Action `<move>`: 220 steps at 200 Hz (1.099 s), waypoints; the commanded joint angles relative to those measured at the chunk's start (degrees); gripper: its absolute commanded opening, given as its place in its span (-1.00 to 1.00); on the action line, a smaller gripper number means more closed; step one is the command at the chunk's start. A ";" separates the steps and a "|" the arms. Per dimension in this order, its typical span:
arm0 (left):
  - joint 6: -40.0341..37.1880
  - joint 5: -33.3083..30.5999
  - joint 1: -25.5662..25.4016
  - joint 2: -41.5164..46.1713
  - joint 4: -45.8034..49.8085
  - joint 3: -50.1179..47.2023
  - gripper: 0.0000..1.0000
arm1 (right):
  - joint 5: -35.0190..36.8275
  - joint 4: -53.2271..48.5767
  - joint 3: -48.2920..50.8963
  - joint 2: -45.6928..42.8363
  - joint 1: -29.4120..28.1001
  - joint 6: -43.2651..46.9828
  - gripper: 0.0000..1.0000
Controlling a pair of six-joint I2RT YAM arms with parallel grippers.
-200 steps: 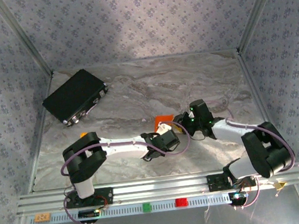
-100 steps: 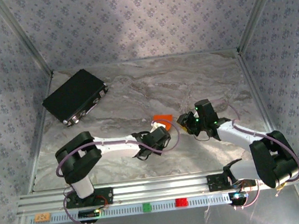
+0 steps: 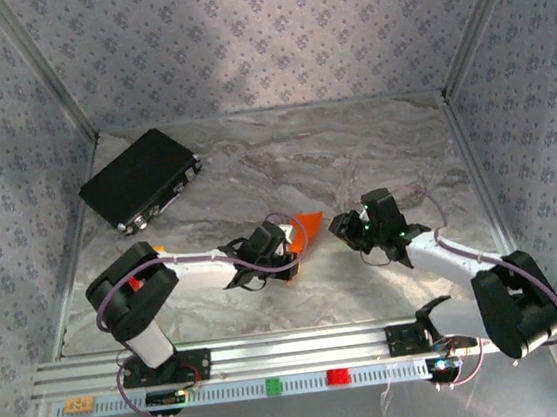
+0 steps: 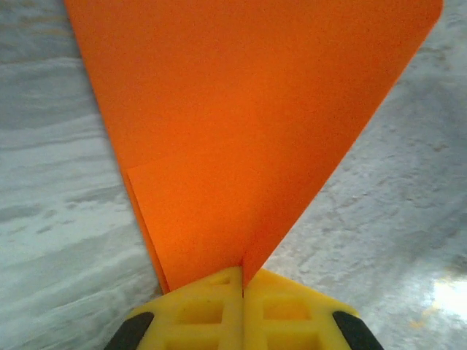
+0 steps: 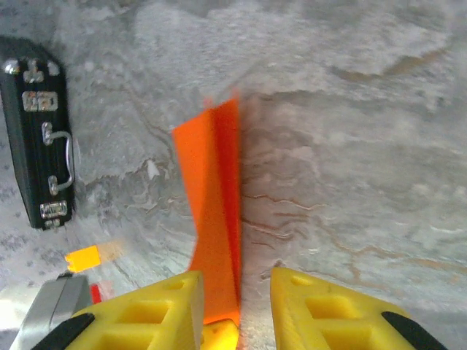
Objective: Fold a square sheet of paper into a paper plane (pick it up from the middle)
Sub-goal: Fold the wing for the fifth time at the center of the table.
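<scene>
The orange sheet of paper [image 4: 241,124] is folded into layers that taper to a point. My left gripper [image 4: 242,281] is shut on that narrow end, the yellow jaws pressed together. From above, the paper [image 3: 307,227] sticks out as a small triangle to the right of the left gripper [image 3: 288,244], just above the table. My right gripper [image 3: 346,229] faces it from the right, a short gap away. In the right wrist view the right gripper [image 5: 237,288] stands open and the paper [image 5: 211,197] stands edge-on ahead of the gap, nearer the left finger.
A black case [image 3: 140,179] lies at the back left, and its latches show in the right wrist view [image 5: 40,138]. Small green [image 3: 274,385] and red [image 3: 337,376] blocks sit on the front rail. Metal frame posts and patterned walls enclose the marbled table [image 3: 283,158].
My left gripper has tilted in place with the paper in it. The right gripper has stayed near its place, with a short gap between it and the paper.
</scene>
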State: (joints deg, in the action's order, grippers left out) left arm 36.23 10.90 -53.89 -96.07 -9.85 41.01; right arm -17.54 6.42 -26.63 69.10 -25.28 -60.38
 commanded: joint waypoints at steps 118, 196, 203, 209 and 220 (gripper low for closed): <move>11.75 18.01 6.41 -5.40 -19.07 -7.34 -1.00 | -12.54 21.18 -2.14 14.66 -6.01 9.06 -0.73; 17.56 17.84 8.35 -7.13 -23.84 -10.17 -1.00 | -14.54 21.36 -3.53 18.94 -5.68 8.90 -0.78; 18.18 17.91 8.52 -7.15 -24.49 -10.54 -1.00 | -14.38 21.50 -3.56 19.22 -5.54 8.64 -0.79; 18.69 17.85 8.73 -7.28 -25.09 -10.84 -1.00 | -14.39 21.89 -3.44 19.52 -5.45 8.45 -0.79; 19.52 17.92 9.04 -7.37 -26.01 -11.36 -1.00 | -14.78 22.28 -3.43 19.83 -5.23 8.26 -0.80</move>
State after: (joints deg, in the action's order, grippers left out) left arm 53.30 30.41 -46.19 -101.45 -35.62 32.01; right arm -30.94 27.31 -28.86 87.68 -30.98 -51.27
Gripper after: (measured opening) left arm 0.042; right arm 0.104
